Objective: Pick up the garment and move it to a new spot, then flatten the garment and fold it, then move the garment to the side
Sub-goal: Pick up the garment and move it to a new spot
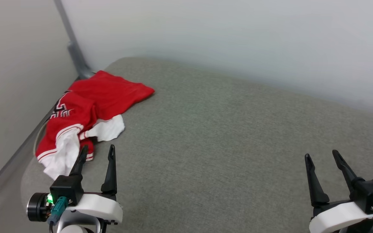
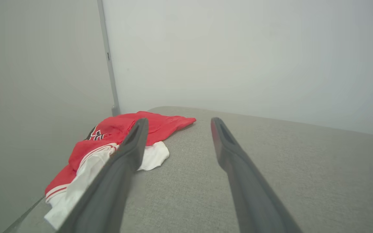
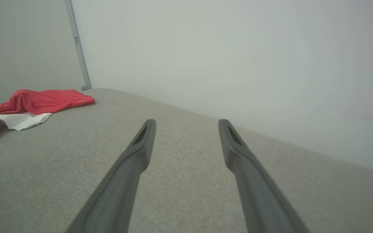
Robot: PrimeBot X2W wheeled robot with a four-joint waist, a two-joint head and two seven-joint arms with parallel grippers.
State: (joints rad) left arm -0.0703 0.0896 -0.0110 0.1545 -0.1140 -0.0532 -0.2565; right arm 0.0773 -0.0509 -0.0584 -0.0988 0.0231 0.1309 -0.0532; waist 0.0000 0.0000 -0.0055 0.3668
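The garment [image 1: 102, 94] lay crumpled at the far-left corner of the desk [image 1: 222, 129], right by the left wall [image 1: 11, 64] and a grey post [image 1: 74, 51] in the corner. Its red body was bunched up, w/ part of the black, white-edged lettering showing on the left side. One white sleeve w/ striped trim trailed toward the near-left edge, and another white piece stuck out to the right. The rest of the desk was plain grey fabric, w/ the far wall [image 1: 222, 38] pale behind it.

The left gripper [image 1: 98, 148] sat at near left, jaws spread wide apart w/ nothing btwn them. Its left finger overlapped the near white sleeve in the head view; couldn't tell if it touched the cloth. In the left wrist view, the left gripper [image 2: 179, 121] pointed along the desk, and the garment [image 2: 167, 124] lay partly behind the left finger.

The right gripper [image 1: 321, 154] sat at near right, well apart from the shirt, jaws also wide open and holding nothing. In the right wrist view, the right gripper [image 3: 187, 122] had only grey desk ahead, and the garment [image 3: 44, 100] lay off at far left.
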